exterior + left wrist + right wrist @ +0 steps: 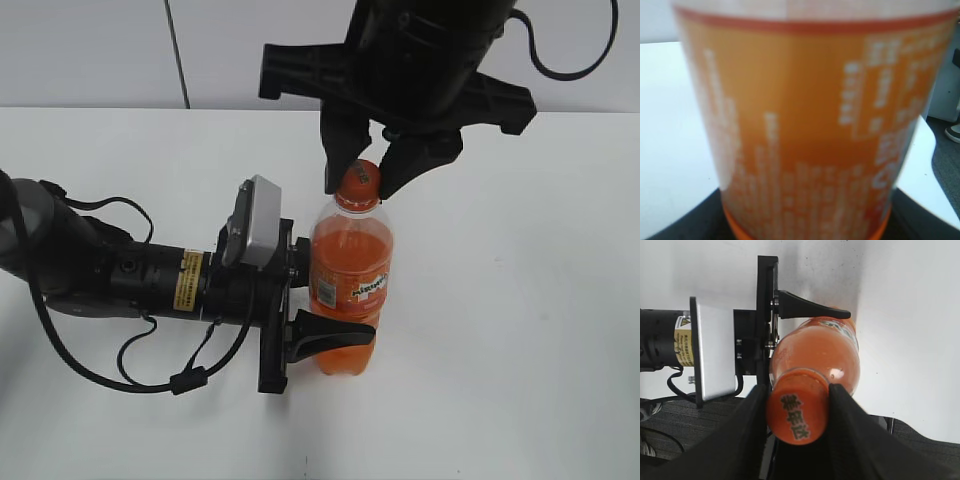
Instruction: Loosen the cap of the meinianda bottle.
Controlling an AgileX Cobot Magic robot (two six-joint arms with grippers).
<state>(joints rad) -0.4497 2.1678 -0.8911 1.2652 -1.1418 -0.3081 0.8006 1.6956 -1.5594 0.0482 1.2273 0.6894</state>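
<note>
White table (520,300) with the meinianda bottle (350,280) standing upright in the middle. Left gripper (335,330) is clamped round its lower body, far finger hidden behind it. Right gripper (797,415) pinches the cap (797,412) from both sides. Label text in the left wrist view is just blur.

You have one bottle (350,290) here, with one cap (359,179) on it, two grippers, left (325,330) and right (365,180), and one table (520,330).
</note>
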